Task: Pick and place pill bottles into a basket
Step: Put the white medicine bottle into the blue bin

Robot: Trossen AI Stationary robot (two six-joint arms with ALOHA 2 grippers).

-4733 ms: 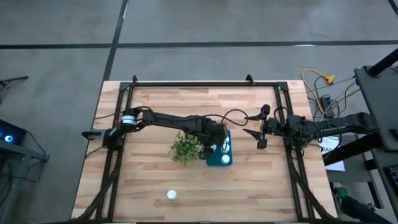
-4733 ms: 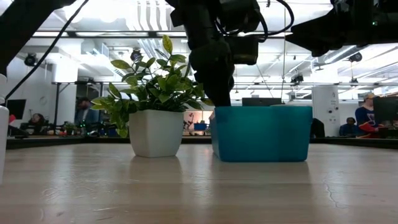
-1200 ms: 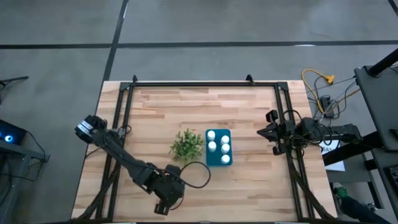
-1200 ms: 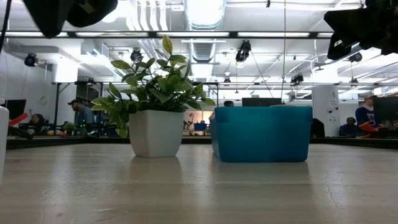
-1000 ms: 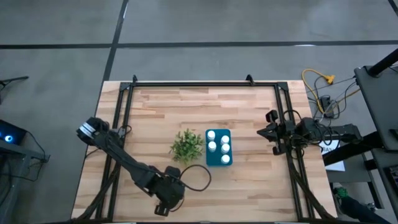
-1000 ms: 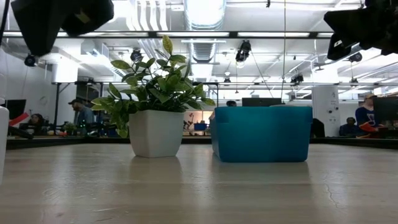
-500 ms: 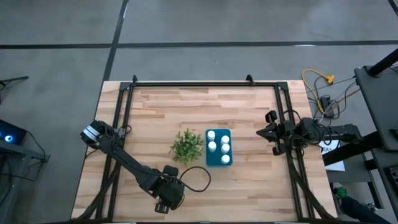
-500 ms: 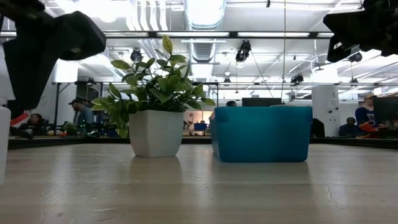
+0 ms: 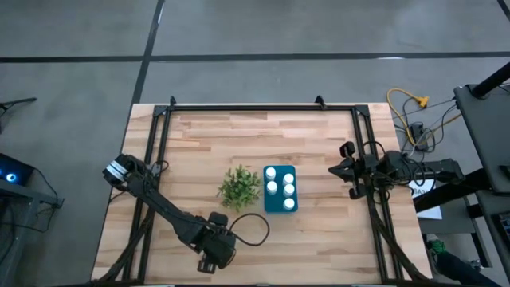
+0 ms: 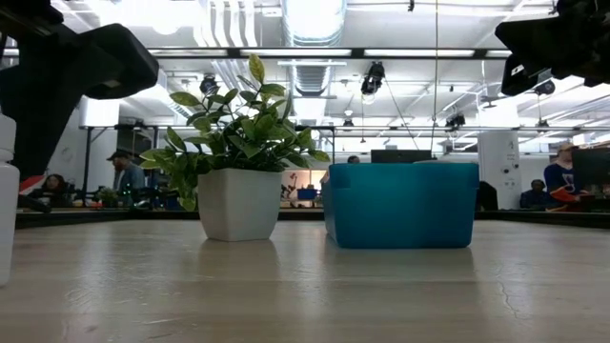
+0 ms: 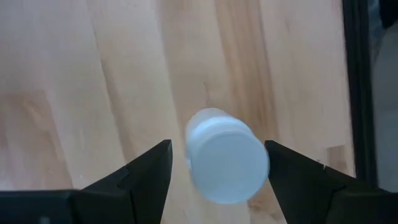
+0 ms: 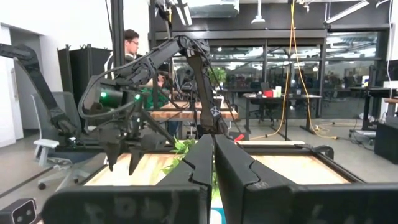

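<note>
One white pill bottle stands upright on the wood near the table's front edge, left of centre; it also shows at the low view's left border. My left gripper hangs over the bottle, pointing steeply down. It is open, with one finger on each side of the cap and clear of it. In the high view my left gripper hides the bottle. The teal basket stands mid-table with five white bottle caps showing inside. My right gripper is shut and empty at the table's right edge.
A bushy green plant in a white pot stands just left of the basket. Black frame rails run along the table's sides and back. Bare wood lies around the bottle. People and desks show in the room beyond.
My left gripper has moved across to above the pill bottle, staying open and tipping a little more steeply. The bottle has kept its place.
</note>
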